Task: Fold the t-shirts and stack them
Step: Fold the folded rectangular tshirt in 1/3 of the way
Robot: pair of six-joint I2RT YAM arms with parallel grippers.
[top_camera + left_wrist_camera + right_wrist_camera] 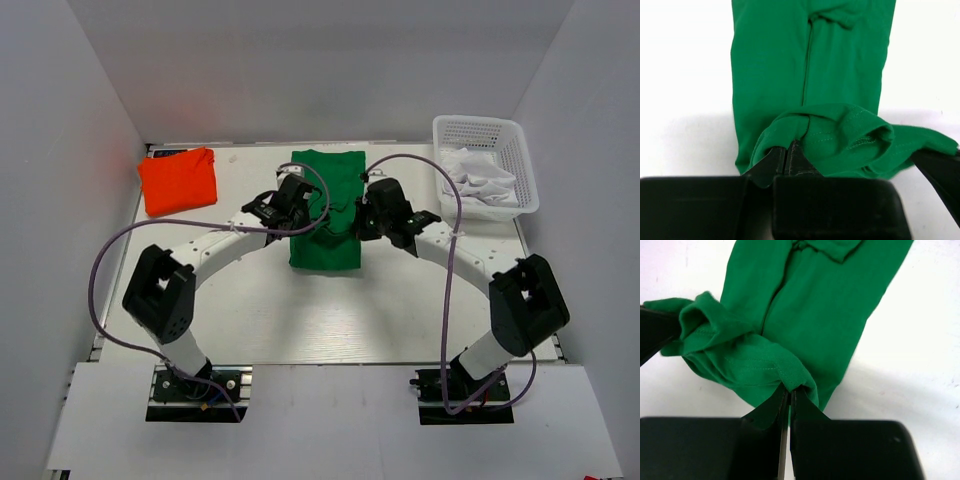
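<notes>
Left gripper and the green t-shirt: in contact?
Touching. The left wrist view shows the left gripper shut on a bunched hem of the green t-shirt, with cloth pinched between its jaws.

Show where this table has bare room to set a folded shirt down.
Free: the wide near strip of table between the green t-shirt and the near edge; a smaller patch between it and the orange t-shirt. Crowded: the centre, where the left claw and right claw pinch the green cloth; the basket fills the far right.
</notes>
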